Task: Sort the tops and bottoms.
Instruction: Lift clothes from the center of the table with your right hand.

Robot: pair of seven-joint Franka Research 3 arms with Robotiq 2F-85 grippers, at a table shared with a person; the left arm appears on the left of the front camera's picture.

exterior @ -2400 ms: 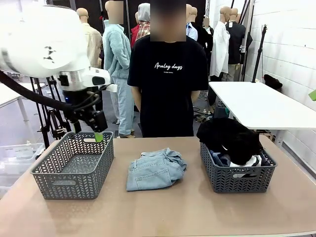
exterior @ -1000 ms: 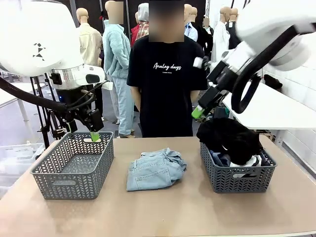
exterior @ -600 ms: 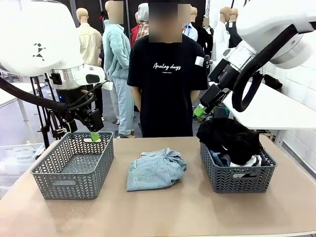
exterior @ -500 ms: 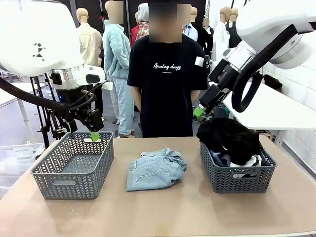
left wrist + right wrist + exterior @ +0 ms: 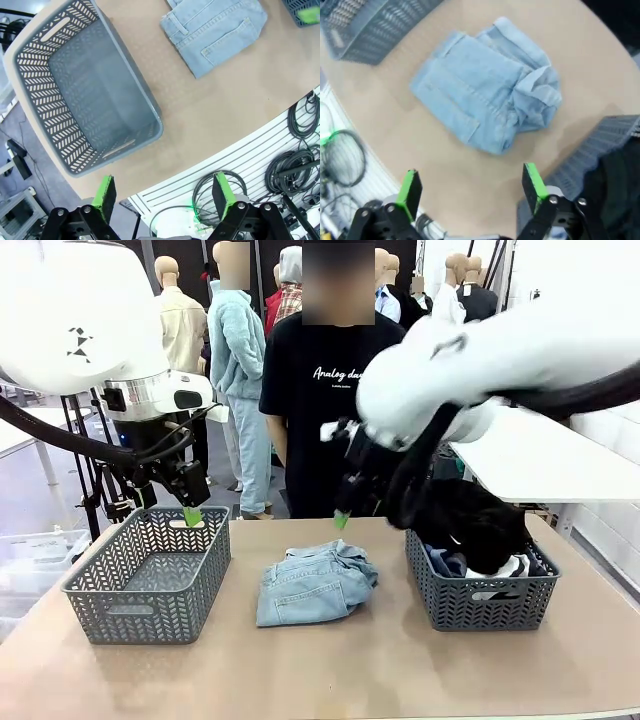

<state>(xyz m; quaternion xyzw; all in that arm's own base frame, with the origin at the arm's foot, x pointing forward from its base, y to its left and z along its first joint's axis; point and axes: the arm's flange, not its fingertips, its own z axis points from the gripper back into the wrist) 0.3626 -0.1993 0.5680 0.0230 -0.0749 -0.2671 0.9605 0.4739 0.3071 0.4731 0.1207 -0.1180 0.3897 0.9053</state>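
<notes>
Pale washed-blue bottoms (image 5: 315, 583) lie folded on the table between two baskets; they also show as the bottoms (image 5: 215, 30) and the bottoms (image 5: 485, 95) in the wrist views. My right gripper (image 5: 342, 521) is moving in open, well above them, its fingers (image 5: 410, 192) wide apart with nothing between them. My left gripper (image 5: 190, 512) is open and empty high above the near right corner of the left grey basket (image 5: 150, 580), which has nothing in it. A black top (image 5: 470, 520) is heaped on the right grey basket (image 5: 480, 605), above a white striped top (image 5: 503, 567) and dark blue denim bottoms (image 5: 445, 562).
A person in a black printed T-shirt (image 5: 320, 420) stands at the far edge, behind my right arm. A white side table (image 5: 530, 450) stands at the back right. Bare tabletop (image 5: 330, 670) lies in front of the baskets. Cables hang below the near edge (image 5: 300, 125).
My right arm has swung left and down, from above the right basket to over the pale bottoms. The left arm and the garments have not moved.
</notes>
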